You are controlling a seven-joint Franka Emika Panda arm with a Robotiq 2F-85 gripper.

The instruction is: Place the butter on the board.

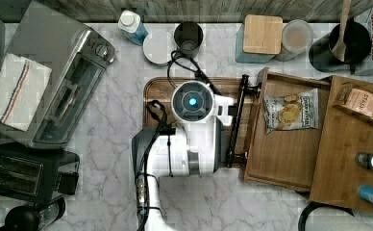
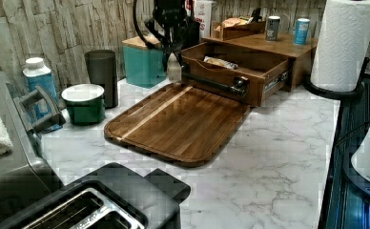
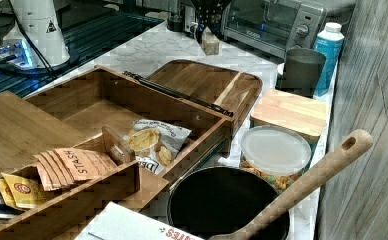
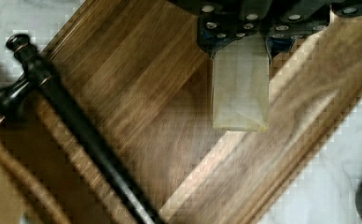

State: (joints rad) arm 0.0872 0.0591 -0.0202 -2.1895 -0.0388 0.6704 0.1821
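just one butter (image 4: pixel 240 88) in tool (image 4: pixel 241 44), one board (image 2: pixel 178 121).

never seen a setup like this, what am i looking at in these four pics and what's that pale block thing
It is one robot arm working on a marble kitchen counter. One camera looks straight down, two look in from the sides, and one sits on the arm's wrist, pointing down past its gripper.

The pale block is a stick of butter, clamped in the gripper and hanging above the dark wooden board; it also shows in the left view and the right view.

Beside the board is an open wooden drawer holding a bag of chips. Also on the counter are a toaster oven, a toaster and a paper towel roll.
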